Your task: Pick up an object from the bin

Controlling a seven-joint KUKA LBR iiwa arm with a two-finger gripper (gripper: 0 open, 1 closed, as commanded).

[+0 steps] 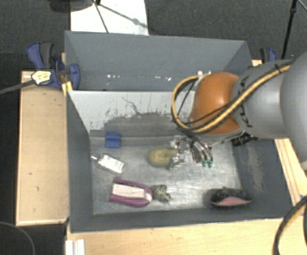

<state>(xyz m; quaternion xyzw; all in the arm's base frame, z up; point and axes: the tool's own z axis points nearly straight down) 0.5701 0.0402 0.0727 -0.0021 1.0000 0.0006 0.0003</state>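
My gripper [188, 154] hangs low over the middle of the bin, its metal fingers pointing down and to the left. Right at its left side lies a rounded olive-yellow lump [160, 156] on the bin floor, touching or almost touching the fingertips. I cannot tell whether the lump sits between the fingers. A purple and white pouch-like thing [130, 192] lies toward the front left, with a small dark greenish figure [162, 193] at its right end.
A small blue block [112, 139] rests by the back left wall. A white tube or bottle [109, 163] lies left of centre. A dark object with a pink underside [230, 197] sits at the front right. The orange-covered wrist and cables loom above the gripper.
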